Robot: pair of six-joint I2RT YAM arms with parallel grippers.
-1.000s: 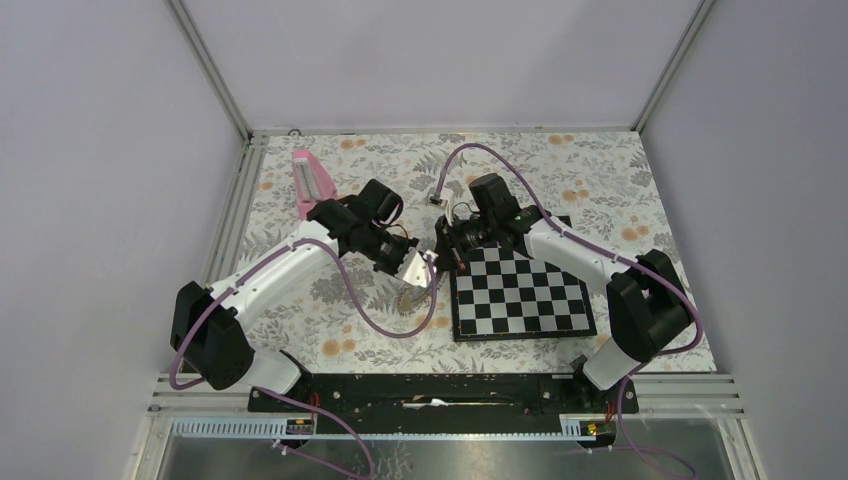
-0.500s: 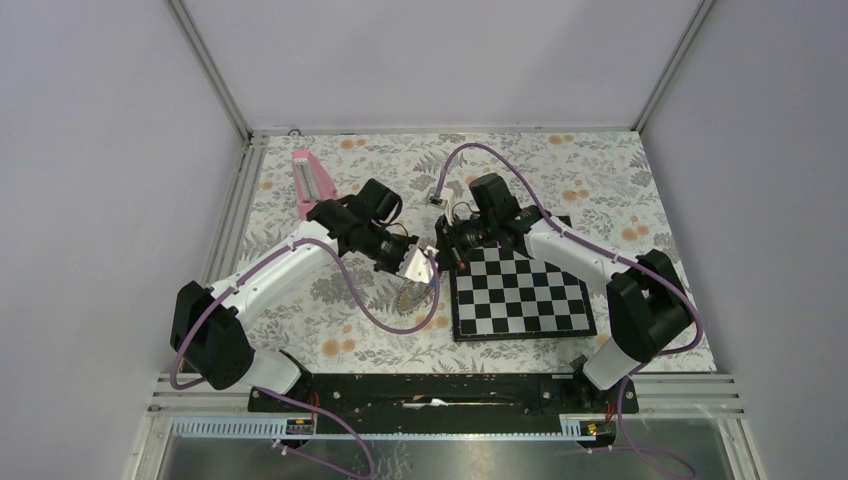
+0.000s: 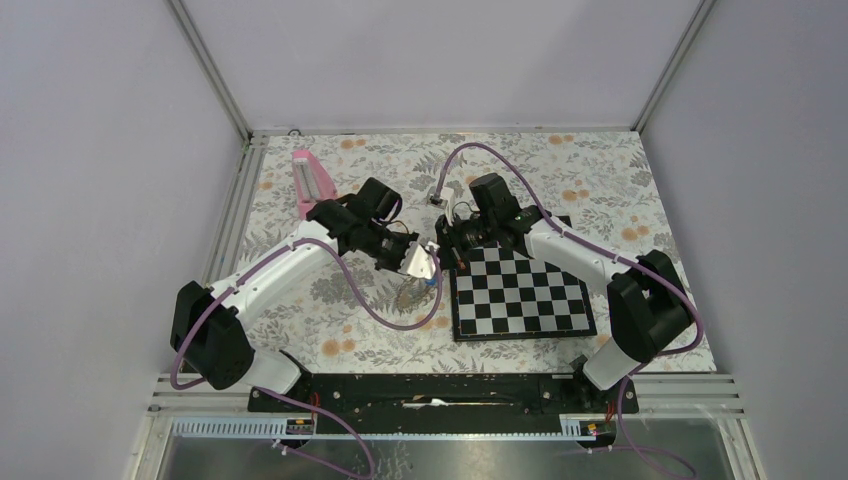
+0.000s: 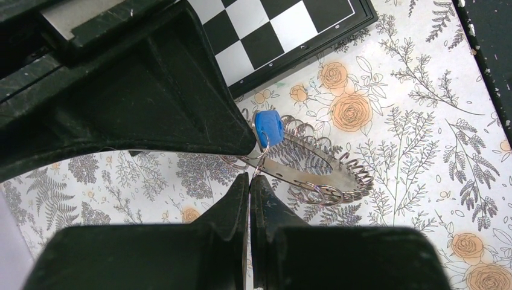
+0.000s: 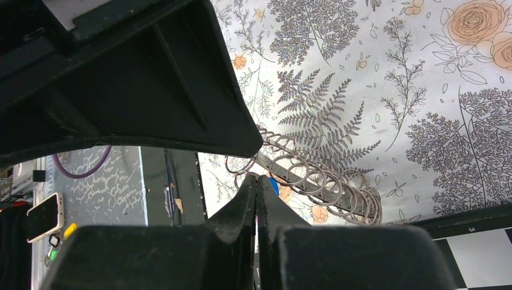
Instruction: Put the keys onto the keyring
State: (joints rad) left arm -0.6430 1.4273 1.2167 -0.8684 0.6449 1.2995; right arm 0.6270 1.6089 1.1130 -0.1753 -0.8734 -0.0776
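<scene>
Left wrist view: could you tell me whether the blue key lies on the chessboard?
No, the key is over the floral cloth by the keyring, off the chessboard.

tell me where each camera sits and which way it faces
top external: above and behind the bases, facing down at the table; both whole arms show.
left wrist: on the left arm, facing down past its shut left gripper pinching the keyring.
right wrist: likewise, past the shut right gripper.
shared: both wrists see the keyring.

One key [image 4: 268, 127], one keyring [image 4: 338, 179], one chessboard [image 3: 520, 295], one pink object [image 3: 312, 180]
</scene>
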